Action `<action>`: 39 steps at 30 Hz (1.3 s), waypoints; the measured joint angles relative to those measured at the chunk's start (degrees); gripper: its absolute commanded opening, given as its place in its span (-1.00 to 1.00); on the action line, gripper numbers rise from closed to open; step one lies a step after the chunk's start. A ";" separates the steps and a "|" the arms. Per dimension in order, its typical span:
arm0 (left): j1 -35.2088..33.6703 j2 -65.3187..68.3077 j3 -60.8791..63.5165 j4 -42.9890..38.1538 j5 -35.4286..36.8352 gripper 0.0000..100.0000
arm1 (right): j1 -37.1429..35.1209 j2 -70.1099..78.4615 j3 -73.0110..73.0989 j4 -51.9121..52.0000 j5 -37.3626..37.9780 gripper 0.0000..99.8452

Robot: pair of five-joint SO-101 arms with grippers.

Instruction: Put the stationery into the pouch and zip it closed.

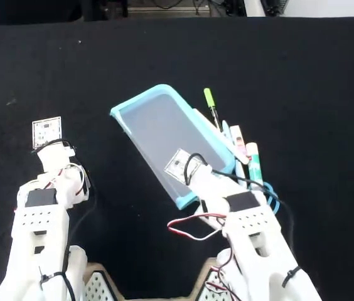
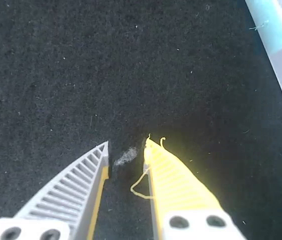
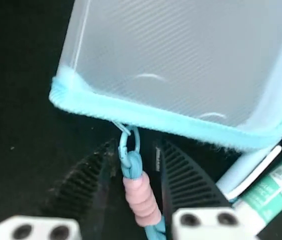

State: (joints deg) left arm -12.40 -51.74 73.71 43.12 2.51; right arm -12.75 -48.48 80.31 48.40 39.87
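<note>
At the pouch [image 3: 181, 60] edge, right fingers [image 3: 186, 180] flank the zipper pull [image 3: 140, 192].

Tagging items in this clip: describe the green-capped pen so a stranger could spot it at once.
Find the blue-edged pouch lying slantwise mid-table. Stationery lies along its long edge on the right arm's side; the pen is the piece farthest from the arms, slim with a yellow-green cap, unlike the thicker white markers.

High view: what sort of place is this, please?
Probably a robot test bench: two white arms side by side at a black-covered table, with a pouch and pens laid out.
</note>
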 measured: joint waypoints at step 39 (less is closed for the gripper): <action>0.00 0.00 0.00 0.00 0.00 -0.75 | -15.74 0.00 -3.34 8.44 -8.97 -0.75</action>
State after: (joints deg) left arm -12.40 -51.74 73.71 43.12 2.51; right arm -28.48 -48.48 76.97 56.84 30.90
